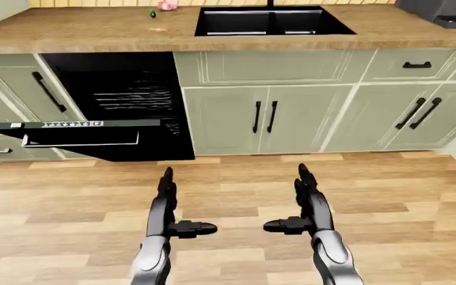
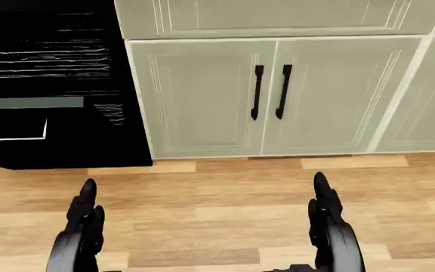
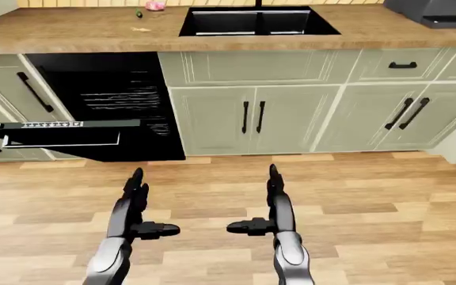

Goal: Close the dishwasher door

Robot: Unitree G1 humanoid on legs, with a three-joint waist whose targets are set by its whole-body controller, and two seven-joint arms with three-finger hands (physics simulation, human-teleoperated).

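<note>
Dishwasher's black drop-down door (image 1: pixel 77 133) hangs open at the left-eye view's left, under the brown wooden worktop (image 1: pixel 93 29). We hold our left hand (image 1: pixel 167 205) and right hand (image 1: pixel 307 202) released, fingers extended, above the plank floor (image 1: pixel 386 196).

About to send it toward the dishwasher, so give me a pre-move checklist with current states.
1. Dishwasher door open, tilted partway out: not ok, still to close.
2. Left hand empty, fingers open: ok.
3. Right hand empty, fingers open: ok.
4. Hands touching the door: not ok, both low over the wooden floor.
5. Door lined up with robot: not ok, it lies toward the view's left.
6. Racks inside pushed in: cannot tell.
</note>
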